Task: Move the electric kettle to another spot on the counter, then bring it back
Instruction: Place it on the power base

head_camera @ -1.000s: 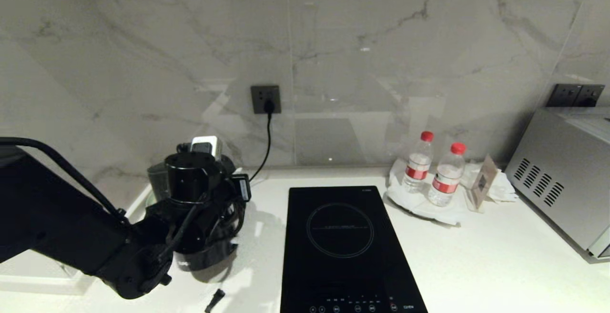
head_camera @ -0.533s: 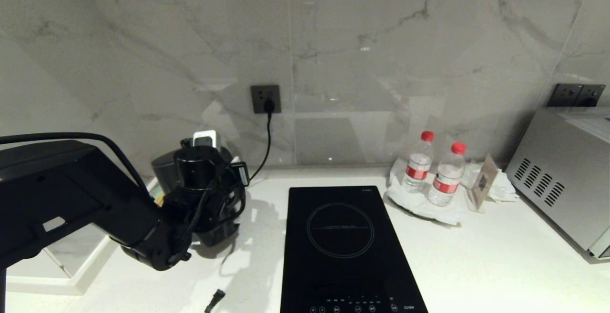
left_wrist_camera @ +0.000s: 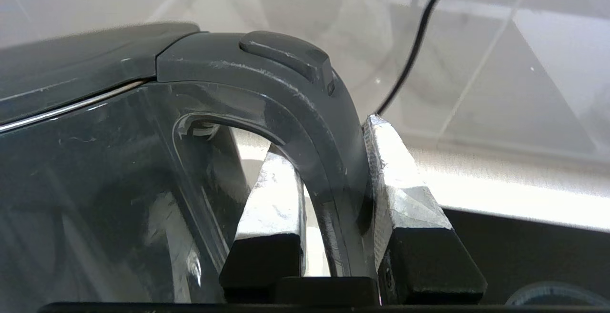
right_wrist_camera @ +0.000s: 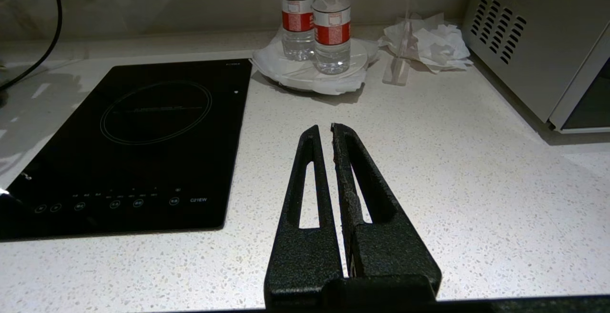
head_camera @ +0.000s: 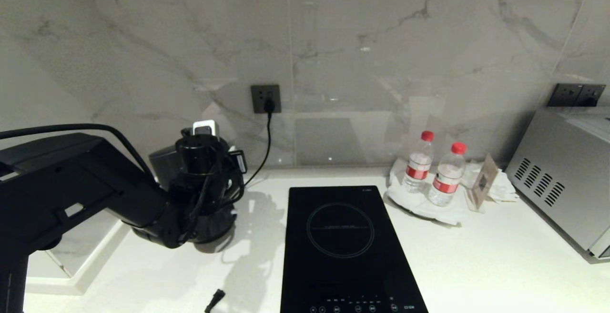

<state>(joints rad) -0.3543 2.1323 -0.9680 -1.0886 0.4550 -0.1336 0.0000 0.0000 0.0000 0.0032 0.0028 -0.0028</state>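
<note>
The glossy black electric kettle (head_camera: 217,222) is upright at the back left of the white counter (head_camera: 476,265), close to the wall and mostly hidden behind my left wrist. My left gripper (head_camera: 209,186) is shut on its loop handle. In the left wrist view the padded fingers (left_wrist_camera: 276,194) sit either side of the handle (left_wrist_camera: 310,113), with the kettle body (left_wrist_camera: 95,170) and its flat lid beside them. I cannot tell whether its bottom touches the counter. My right gripper (right_wrist_camera: 324,129) hangs shut and empty over the speckled counter (right_wrist_camera: 476,184), right of the hob.
A black induction hob (head_camera: 340,241) lies mid-counter. Two water bottles (head_camera: 431,170) stand on a white plate at the back right, beside a silver microwave (head_camera: 562,175). A black cord drops from the wall socket (head_camera: 265,98) toward the kettle. A small black piece (head_camera: 215,298) lies near the front edge.
My left arm has carried the kettle from nearer the counter's front back toward the wall. The grip on the handle is unchanged, and the rest of the scene is still.
</note>
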